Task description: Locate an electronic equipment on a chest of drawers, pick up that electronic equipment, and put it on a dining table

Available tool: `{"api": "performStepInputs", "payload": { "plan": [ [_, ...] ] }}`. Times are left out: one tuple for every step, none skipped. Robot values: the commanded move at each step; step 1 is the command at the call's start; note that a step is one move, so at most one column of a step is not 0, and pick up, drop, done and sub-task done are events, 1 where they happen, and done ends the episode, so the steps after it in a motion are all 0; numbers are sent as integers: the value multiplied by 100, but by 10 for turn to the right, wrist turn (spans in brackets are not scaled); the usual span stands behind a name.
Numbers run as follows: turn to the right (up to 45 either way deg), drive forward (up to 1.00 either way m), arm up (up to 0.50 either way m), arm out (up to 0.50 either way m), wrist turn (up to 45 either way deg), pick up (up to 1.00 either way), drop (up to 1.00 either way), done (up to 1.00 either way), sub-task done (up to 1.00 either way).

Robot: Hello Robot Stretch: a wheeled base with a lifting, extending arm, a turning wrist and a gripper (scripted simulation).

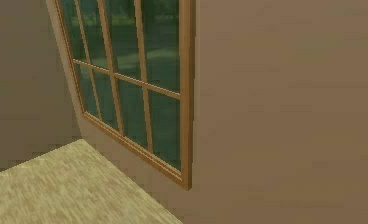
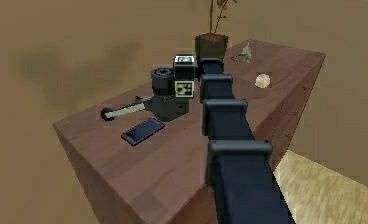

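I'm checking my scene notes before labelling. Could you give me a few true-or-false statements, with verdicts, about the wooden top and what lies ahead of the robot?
1. A flat dark device lies on the wooden top. True.
2. The potted plant stands on the floor. False: it stands on the wooden top, toward its far side.
3. The forward view faces a wood-framed window. True.
4. The gripper plainly holds nothing. True: the flat dark device lies on the top, apart from it.
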Motion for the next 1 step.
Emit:
{"api": "performStepInputs", "payload": {
  "plan": [
    [0, 0, -12, 0, 0, 0, 0, 0, 0]
  ]
}}
